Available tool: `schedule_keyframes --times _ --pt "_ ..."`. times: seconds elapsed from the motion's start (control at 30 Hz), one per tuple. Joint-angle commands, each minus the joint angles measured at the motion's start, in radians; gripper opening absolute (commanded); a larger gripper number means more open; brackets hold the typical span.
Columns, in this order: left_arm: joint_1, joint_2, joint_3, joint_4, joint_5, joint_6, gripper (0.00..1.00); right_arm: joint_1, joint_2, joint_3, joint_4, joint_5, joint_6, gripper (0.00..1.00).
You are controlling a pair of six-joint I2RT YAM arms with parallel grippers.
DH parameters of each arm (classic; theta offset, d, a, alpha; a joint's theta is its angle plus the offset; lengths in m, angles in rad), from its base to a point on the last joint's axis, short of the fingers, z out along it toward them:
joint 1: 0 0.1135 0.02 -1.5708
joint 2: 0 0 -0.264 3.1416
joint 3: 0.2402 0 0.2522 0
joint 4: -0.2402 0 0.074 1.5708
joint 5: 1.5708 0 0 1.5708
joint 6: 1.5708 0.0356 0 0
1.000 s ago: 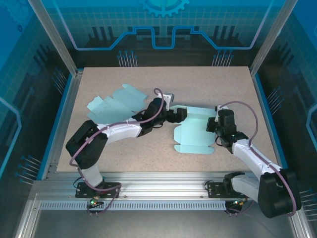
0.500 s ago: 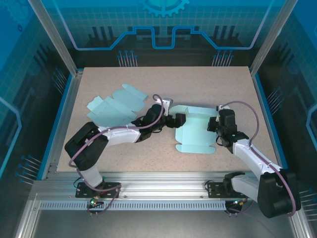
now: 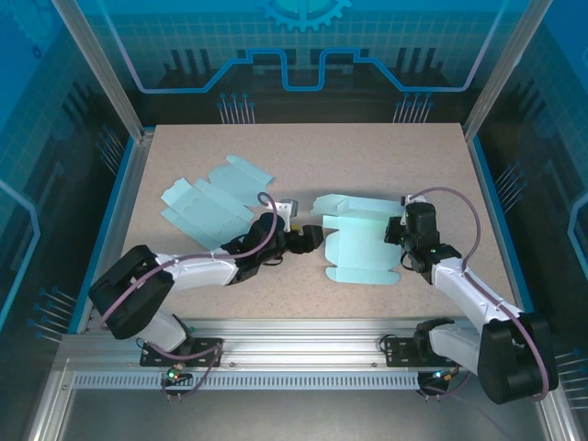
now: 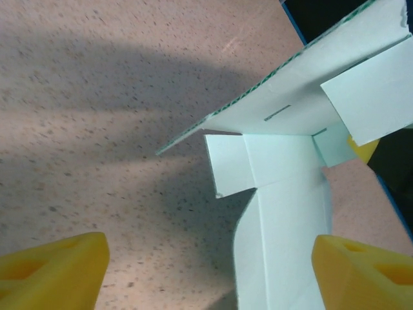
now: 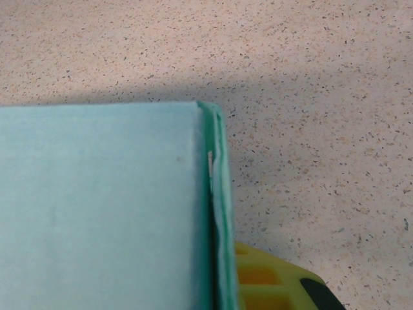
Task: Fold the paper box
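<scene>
The pale teal paper box (image 3: 363, 241) lies partly folded at the table's middle right, with one wall raised along its far side. My left gripper (image 3: 310, 237) sits just left of it, open; in the left wrist view its yellow fingertips (image 4: 55, 271) stand wide apart over the table, and a strip of the box (image 4: 284, 219) lies near the right fingertip, ungripped. My right gripper (image 3: 404, 235) is at the box's right edge, shut on the doubled-over side wall (image 5: 216, 206). One yellow finger (image 5: 271, 287) shows beside that wall; the other is hidden behind the paper.
A second flat teal box blank (image 3: 216, 197) lies at the back left of the speckled table (image 3: 367, 156). Blue rails and an aluminium frame border the table. There is bare surface along the far side and the near left.
My left arm has drawn back leftward and toward the near edge, off the box's left part, and its jaws have narrowed slightly. The right arm and its grip have not moved.
</scene>
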Motion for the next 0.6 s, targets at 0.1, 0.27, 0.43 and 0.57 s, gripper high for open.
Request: schedule_keyframes --times 0.1,0.27,0.43,0.57 --pt "-0.008 0.128 0.027 0.214 0.111 -0.091 0.72 0.002 -0.013 0.017 0.009 -0.002 0.014 0.00" --pt "-0.011 0.197 0.087 0.225 0.114 -0.091 0.71 0.002 -0.014 0.017 0.011 0.000 0.014 0.00" --pt "-0.011 0.246 0.143 0.238 0.130 -0.088 0.68 0.002 -0.012 0.017 0.011 -0.003 0.015 0.00" --pt "-0.019 0.259 0.177 0.249 0.144 -0.068 0.58 0.003 -0.011 0.017 0.012 -0.003 0.015 0.00"
